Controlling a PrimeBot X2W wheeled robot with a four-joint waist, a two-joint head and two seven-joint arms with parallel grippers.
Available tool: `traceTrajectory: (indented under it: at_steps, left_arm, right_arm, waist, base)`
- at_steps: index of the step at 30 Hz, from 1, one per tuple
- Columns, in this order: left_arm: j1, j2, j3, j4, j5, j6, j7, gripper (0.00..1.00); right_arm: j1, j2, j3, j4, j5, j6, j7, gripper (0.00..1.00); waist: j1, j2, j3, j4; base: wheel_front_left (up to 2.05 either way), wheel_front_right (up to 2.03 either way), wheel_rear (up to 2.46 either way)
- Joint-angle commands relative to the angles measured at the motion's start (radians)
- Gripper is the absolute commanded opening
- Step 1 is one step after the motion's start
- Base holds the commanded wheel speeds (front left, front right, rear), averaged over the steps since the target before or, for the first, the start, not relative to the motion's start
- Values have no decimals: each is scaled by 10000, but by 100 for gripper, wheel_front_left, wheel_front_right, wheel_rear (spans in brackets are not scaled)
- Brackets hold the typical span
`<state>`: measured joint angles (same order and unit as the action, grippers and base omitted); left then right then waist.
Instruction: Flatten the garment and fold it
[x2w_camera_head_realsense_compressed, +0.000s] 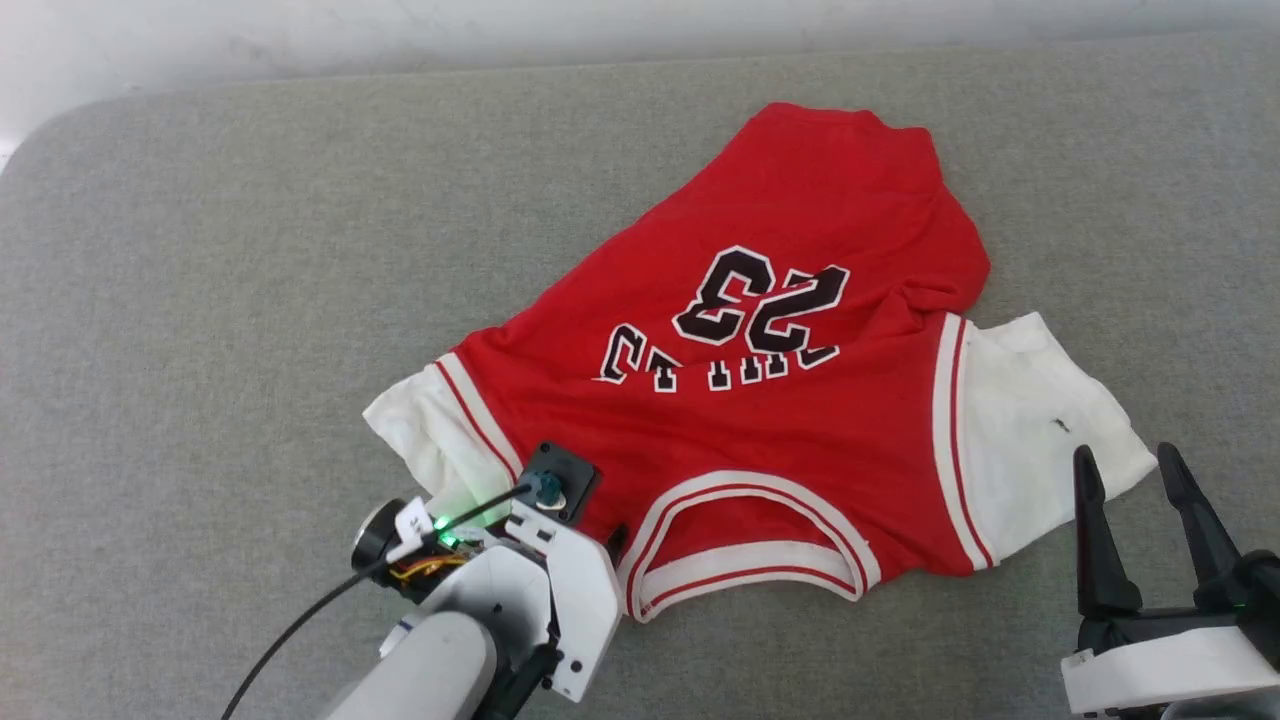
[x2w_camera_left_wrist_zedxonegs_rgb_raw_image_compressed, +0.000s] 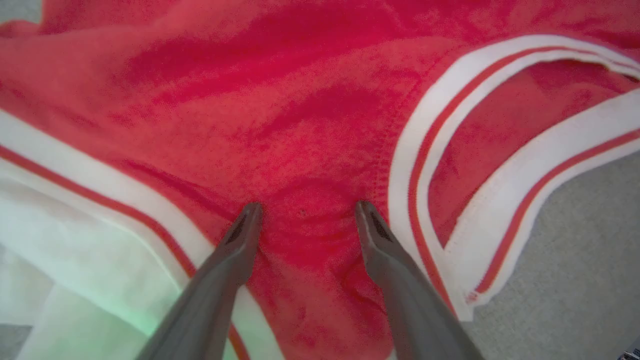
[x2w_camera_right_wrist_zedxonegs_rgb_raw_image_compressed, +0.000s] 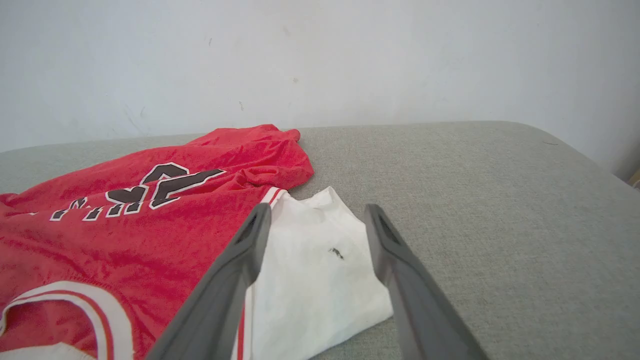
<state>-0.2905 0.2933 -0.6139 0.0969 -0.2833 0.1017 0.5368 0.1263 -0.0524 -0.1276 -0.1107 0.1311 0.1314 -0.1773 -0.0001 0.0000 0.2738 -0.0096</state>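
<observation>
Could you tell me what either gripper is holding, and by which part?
Nothing is held: the left gripper stands open over the red, white-sleeved jersey T-shirt beside its collar; the right gripper is open.

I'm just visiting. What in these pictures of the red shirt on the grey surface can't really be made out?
- Head view: the black white-outlined lettering beside the number on the red jersey-style shirt is partly lost in a crease.
- Head view: the small dark mark on its white sleeve is too small to tell stain from hole.
- Left wrist view: it is too blurred close up to tell whether the open left gripper touches the shirt.
</observation>
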Motion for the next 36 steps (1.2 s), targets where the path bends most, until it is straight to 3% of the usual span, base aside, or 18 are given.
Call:
traceTrajectory:
  at_steps: [1, 2, 3, 4, 10, 17, 23, 24, 25, 31, 36]
  left_arm:
    - [134, 146, -117, 516, 75, -60, 272, 100]
    - [111, 142, -160, 663, 32, -129, 357, 82]
    - [95, 123, -179, 750, -33, -204, 351, 3]
    - [107, 83, -184, 824, -134, -265, 359, 0]
    - [231, -404, 218, 224, -924, -263, -188, 0]
    - [93, -1204, -39, -1051, -1425, -488, -443, 0]
    - [-93, -1726, -592, -84, -1312, -524, -452, 0]
    - [-144, -1746, -695, 230, -1197, -520, -492, 31]
    - [-162, -1798, -728, 539, -1153, -474, -579, 100]
    - [-191, -2104, -462, 1388, -1498, -325, -1503, 100]
    - [34, -2140, 402, 76, -2013, 56, -2477, 100]
  right_arm:
    - [-71, 22, -2, -29, 27, -7, -12, 100]
    - [-74, 22, 2, -20, 39, -7, -14, 100]
    - [-72, 22, 5, -7, 48, -7, -19, 100]
    - [-63, 22, -2, 10, 58, -7, -25, 100]
    - [91, 22, -65, 96, 103, -7, -24, 100]
    - [192, 22, -62, 18, 116, -7, 52, 100]
    - [77, 22, 67, 1, 130, -7, 61, 100]
    - [53, 22, 94, 6, 138, -7, 53, 100]
    - [32, 22, 113, 16, 145, -7, 42, 100]
    - [-8, 22, 65, 77, 165, -7, 8, 100]
    - [10, 22, 33, 170, 211, -7, -8, 100]
  waist:
    - [1, 0, -3, -50]
    - [1, 0, -24, -78]
    - [1, 0, -52, -105]
    - [1, 0, -90, -122]
    - [1, 0, -384, -81]
    - [1, 0, -539, 140]
    - [1, 0, -371, 151]
    - [1, 0, -338, 132]
    - [1, 0, -307, 115]
    - [1, 0, -246, 81]
    - [1, 0, -395, 116]
  base:
    - [0, 0, 0]
    - [0, 0, 0]
    - [0, 0, 0]
    - [0, 0, 0]
    - [0, 0, 0]
    - [0, 0, 0]
    - [0, 0, 0]
    - [0, 0, 0]
    - [0, 0, 0]
    - [0, 0, 0]
    - [0, 0, 0]
